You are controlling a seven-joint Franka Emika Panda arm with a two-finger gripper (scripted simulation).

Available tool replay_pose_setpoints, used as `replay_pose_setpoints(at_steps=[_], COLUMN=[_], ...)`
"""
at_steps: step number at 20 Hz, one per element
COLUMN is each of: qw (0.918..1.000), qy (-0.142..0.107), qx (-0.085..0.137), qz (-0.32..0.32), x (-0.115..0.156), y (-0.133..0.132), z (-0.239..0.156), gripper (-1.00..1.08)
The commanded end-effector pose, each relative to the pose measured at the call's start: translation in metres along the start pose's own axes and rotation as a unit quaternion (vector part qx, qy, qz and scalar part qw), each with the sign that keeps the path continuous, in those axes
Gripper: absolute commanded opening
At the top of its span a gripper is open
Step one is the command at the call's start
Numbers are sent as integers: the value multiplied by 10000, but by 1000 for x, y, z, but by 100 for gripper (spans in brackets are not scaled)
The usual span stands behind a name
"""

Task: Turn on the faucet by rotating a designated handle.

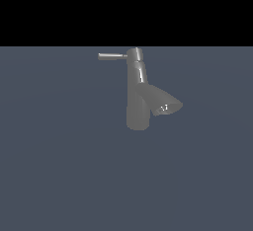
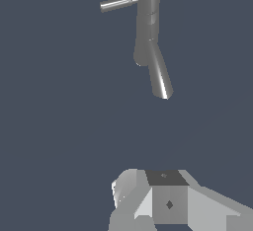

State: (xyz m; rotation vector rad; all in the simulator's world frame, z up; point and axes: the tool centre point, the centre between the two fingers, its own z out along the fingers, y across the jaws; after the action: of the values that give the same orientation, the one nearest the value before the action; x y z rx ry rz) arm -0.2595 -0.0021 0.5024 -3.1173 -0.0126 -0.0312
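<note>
The grey metallic faucet (image 1: 137,101) stands upright on the dark floor in the exterior view, with its flared spout (image 1: 165,102) branching toward that view's right. The thin handle (image 1: 111,56) sticks out from the top cap (image 1: 136,54) toward the exterior view's left. My gripper does not show in the exterior view. In the wrist view the faucet (image 2: 147,22), its handle (image 2: 117,4) and spout (image 2: 160,77) lie well away from my gripper (image 2: 148,195), of which only pale grey parts show at the frame's edge. It touches nothing. How its jaws stand is unclear.
A flat blue-grey floor (image 1: 59,166) surrounds the faucet. A black band fills the top of the exterior view. No other objects show.
</note>
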Motion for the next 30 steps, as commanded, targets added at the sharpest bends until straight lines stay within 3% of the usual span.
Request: replay_pose_setpoints(at_steps=[1,10,18,30], qw=[10000,9997,9960,9757], qy=[0,-10,-18,42], qx=[0,-84,-285,-641], qz=[0,244,849,2097], x=[0,12,44,116], y=[0,-1,-3,-13], z=[0,1,6,28], gripper=[-100,-100,-100,-100])
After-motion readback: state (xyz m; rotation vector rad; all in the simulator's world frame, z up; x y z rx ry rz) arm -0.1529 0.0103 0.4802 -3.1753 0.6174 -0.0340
